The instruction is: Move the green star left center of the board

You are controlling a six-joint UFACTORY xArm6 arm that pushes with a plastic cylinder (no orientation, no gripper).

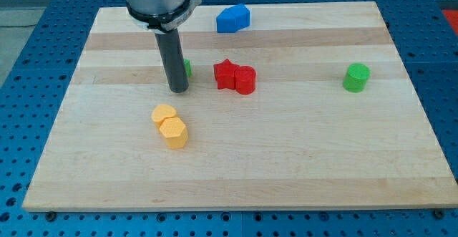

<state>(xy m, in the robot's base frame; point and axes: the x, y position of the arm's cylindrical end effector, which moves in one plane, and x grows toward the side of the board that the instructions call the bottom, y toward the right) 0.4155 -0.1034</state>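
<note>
The green star (187,68) is almost wholly hidden behind my rod; only a sliver of green shows at the rod's right edge, left of the board's centre. My tip (178,90) rests on the board just in front of and slightly left of that sliver, touching or nearly touching it. The rod rises to the arm's grey flange at the view's top.
A red star (225,74) and a red cylinder (245,80) touch each other right of the tip. Two yellow blocks (170,126) lie below it. A blue block (233,18) sits near the top edge. A green cylinder (356,77) stands at the right.
</note>
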